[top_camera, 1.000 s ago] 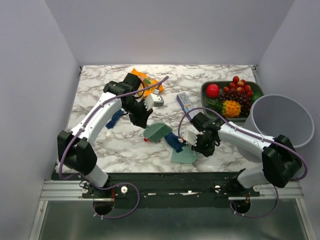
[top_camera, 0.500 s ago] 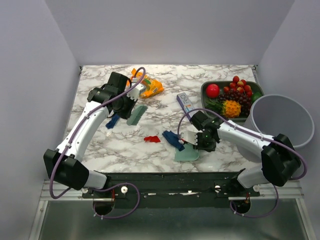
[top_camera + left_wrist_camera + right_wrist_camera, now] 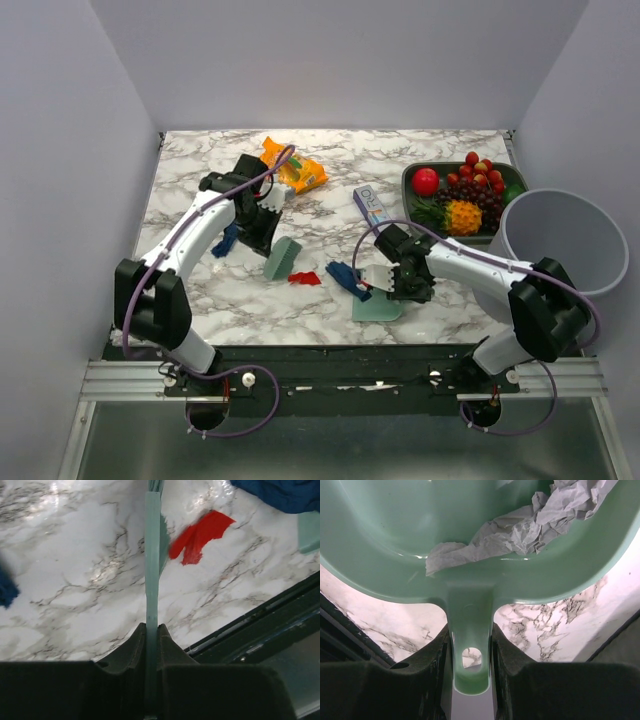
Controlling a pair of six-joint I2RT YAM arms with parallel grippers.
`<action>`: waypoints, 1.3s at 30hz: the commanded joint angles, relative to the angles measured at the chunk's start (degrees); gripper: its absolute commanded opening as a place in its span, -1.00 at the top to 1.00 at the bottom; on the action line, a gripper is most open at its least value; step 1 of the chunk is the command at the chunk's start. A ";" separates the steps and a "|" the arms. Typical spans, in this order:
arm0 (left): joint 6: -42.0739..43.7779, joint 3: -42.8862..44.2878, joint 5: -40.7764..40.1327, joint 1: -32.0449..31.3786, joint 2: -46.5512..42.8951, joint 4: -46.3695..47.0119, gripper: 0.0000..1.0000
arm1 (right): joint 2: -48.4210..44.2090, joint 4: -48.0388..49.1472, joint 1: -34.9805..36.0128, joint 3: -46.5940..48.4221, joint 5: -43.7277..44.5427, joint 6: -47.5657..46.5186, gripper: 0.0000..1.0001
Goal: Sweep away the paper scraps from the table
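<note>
Sweeping step in hand, by the look of it: left end effector (image 3: 152, 630) clamped shut on the thin handle of the green brush (image 3: 282, 259), bristle end low at the counter (image 3: 230, 300), just left of the red scrap (image 3: 304, 278). Beyond that, a blue scrap (image 3: 345, 279) right at the edge of the dustpan (image 3: 375, 308); cannot tell whether touching. Right end effector (image 3: 470, 645) closed around the dustpan handle, pan low near the front edge, a wad of crumpled pale paper (image 3: 520, 525) already inside. Second blue scrap (image 3: 225, 241) behind the stroke, beside the left forearm, well apart from the pan. Next move, as judged: drag rightward with bristles kept on the marble, carrying the red piece to the blue one and both into the pan; pan kept pressed flat so nothing slips beneath; then back for the stray blue bit. Against a second ago: brush then up beside the pan, over the red scrap; half a second ago swung far back toward the orange snack bag (image 3: 295, 172); now set down again short of the red scrap. Pan nudged only slightly; both grips unchanged.
</note>
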 commanded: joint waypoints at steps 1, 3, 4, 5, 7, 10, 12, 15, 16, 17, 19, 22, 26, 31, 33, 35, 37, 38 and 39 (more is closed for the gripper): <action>-3.49 4.23 11.35 -1.10 7.06 0.23 1.00 | 2.42 -0.49 1.27 1.91 1.51 -1.08 0.99; -4.20 8.26 13.89 -1.10 9.45 0.23 1.00 | 3.38 -0.14 1.80 2.61 1.16 -1.08 0.99; -4.37 9.68 15.12 -1.27 11.81 0.23 1.00 | 3.74 -0.05 2.41 2.87 1.07 -0.73 0.99; -4.98 10.99 18.01 -1.36 13.14 0.14 1.00 | 4.17 -0.13 2.68 3.22 0.46 -0.47 0.99; -5.43 14.25 20.22 -1.63 16.03 0.23 1.00 | 5.58 -0.13 3.64 4.45 -0.42 0.67 0.99; -5.34 16.63 21.37 -3.64 18.24 -0.03 1.00 | 8.21 -0.13 3.91 7.87 -3.05 3.82 0.99; -5.52 16.46 24.17 -4.88 18.51 0.32 1.00 | 9.80 -0.31 3.91 9.98 -4.90 4.98 0.99; -8.32 15.84 26.82 -5.76 18.34 1.28 1.00 | 12.70 -1.45 4.00 14.29 -8.15 6.03 0.99; -8.76 15.93 27.87 -5.85 18.08 1.63 1.00 | 13.57 -2.06 4.09 15.69 -8.77 7.17 0.99; -9.12 15.93 28.14 -5.85 17.99 1.81 1.00 | 14.80 -2.50 4.09 17.97 -10.69 7.70 0.99; -9.21 17.24 26.57 -5.76 17.55 1.90 1.00 | 16.04 -3.38 4.17 20.27 -13.07 9.54 0.99; -8.42 19.61 22.71 -5.23 16.94 1.81 1.00 | 16.66 -3.39 4.17 22.82 -17.03 11.39 0.99; -6.40 23.66 14.36 -3.83 15.88 1.11 1.00 | 15.08 -1.81 4.26 21.60 -18.36 11.75 0.99; -3.50 26.30 10.05 -2.51 13.78 -0.82 1.00 | 12.19 -0.40 4.26 16.25 -16.95 11.40 0.99; -2.71 26.04 8.20 -1.72 12.89 -1.00 1.00 | 10.95 0.04 4.26 14.83 -16.42 11.31 0.99; -2.09 26.39 7.32 -0.93 11.49 -1.79 1.00 | 9.37 0.48 4.17 12.99 -16.24 11.40 0.99; -0.17 26.56 4.00 -0.22 10.26 -3.01 1.00 | 8.32 0.66 4.17 12.02 -15.63 11.40 0.99; 0.71 26.48 2.41 -0.05 9.82 -3.72 1.00 | 7.35 0.66 4.17 11.14 -15.54 11.40 0.99; 1.51 25.95 1.17 0.39 9.64 -4.51 1.00 | 6.91 0.57 4.17 10.70 -15.19 11.31 0.99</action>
